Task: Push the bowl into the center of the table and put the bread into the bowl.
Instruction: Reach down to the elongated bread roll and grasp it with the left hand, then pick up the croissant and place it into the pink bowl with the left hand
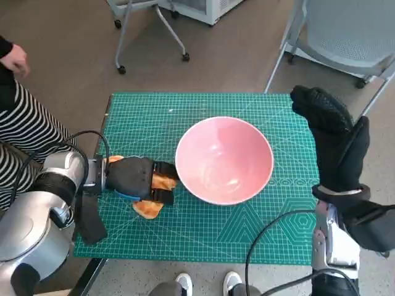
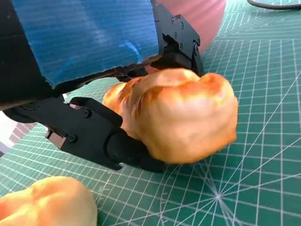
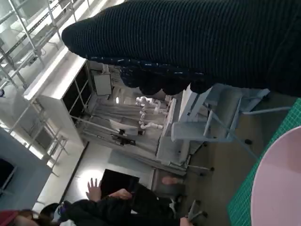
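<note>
The pink bowl (image 1: 224,159) stands upright and empty near the middle of the green cutting mat (image 1: 247,229); its side shows in the left wrist view (image 2: 200,14) and its rim in the right wrist view (image 3: 278,188). My left hand (image 1: 131,177) lies on the mat just left of the bowl and grips a golden bread roll (image 1: 163,182) (image 2: 181,115) between its black fingers (image 2: 94,136). A second roll (image 1: 148,209) (image 2: 44,203) lies on the mat beside that hand. My gloved right hand (image 1: 330,132) (image 3: 188,42) hovers at the bowl's right, holding nothing.
A person in striped clothing (image 1: 18,132) sits at the table's left. Chair legs on castors (image 1: 151,37) and a grey chair (image 1: 345,37) stand beyond the far edge. Black cables (image 1: 271,240) cross the near right of the mat. Shoes (image 1: 207,283) show at the near edge.
</note>
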